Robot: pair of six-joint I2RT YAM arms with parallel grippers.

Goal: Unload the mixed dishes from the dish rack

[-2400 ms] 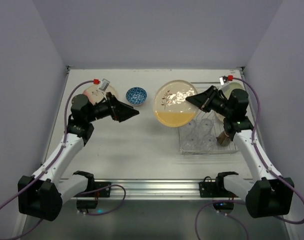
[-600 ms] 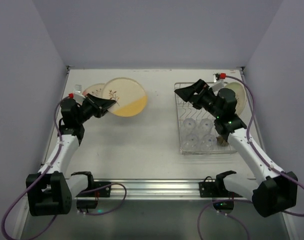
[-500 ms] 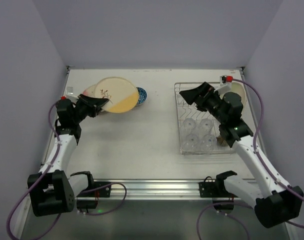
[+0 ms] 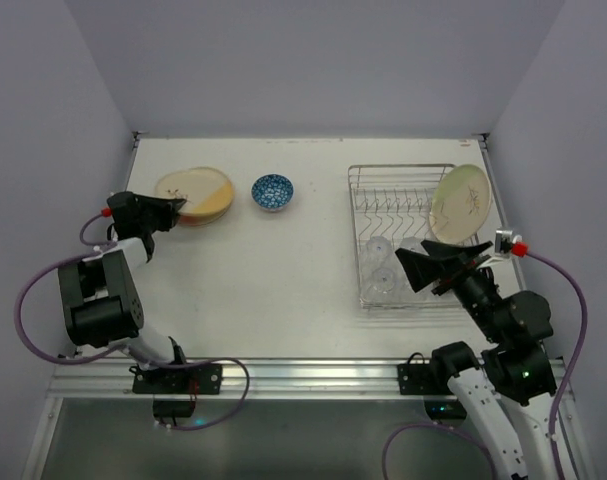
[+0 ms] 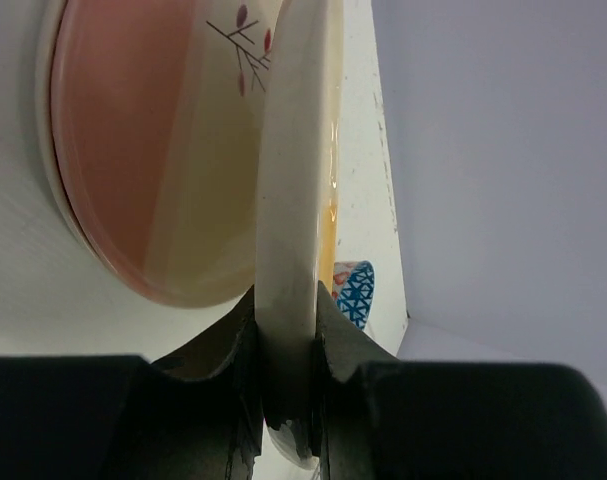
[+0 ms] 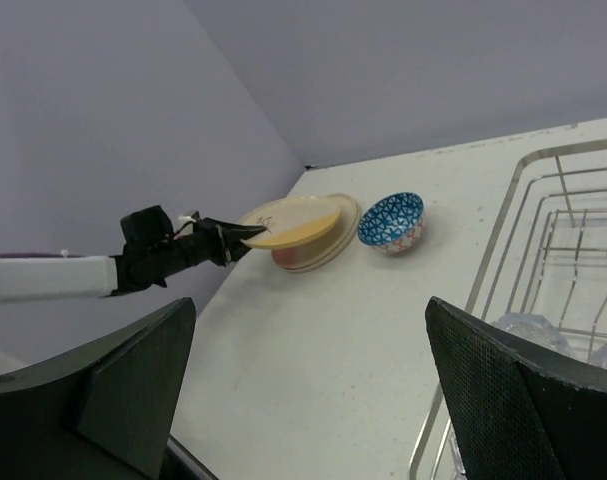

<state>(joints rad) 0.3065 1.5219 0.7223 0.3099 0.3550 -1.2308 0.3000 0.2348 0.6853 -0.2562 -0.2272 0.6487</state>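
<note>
Along the left edge of the overhead view, we are clenching our left gripper [image 4: 169,210] on the rim of a cream plate [image 4: 205,193]. That plate is tilting up at the gripped edge and resting its far edge on a second plate [image 4: 175,186], which is lying flat on the table [image 4: 283,290]. Through the left wrist camera we are seeing the held plate edge-on [image 5: 293,200], with both jaws pressing against its rim, and the second plate is showing a pinkish section along one side and a twig motif [image 5: 133,150] just beside it. To the right of the stack, near it but apart, a blue-patterned bowl [image 4: 272,190] is sitting upright on the table. Toward the right of the overhead view the dish rack [image 4: 355,230] is standing. Another cream plate [image 4: 460,203] is leaning on edge among the tines at its upper right corner. Clear glasses [image 4: 379,250] are sitting in the lower half of the rack, and we cannot count them because our arm is covering some. Our right gripper [image 4: 419,272] is hovering over the lower right part of the rack. Its jaws are spreading wide apart and grasping nothing, as the right wrist camera is showing with one at each lower corner of its frame.
</note>
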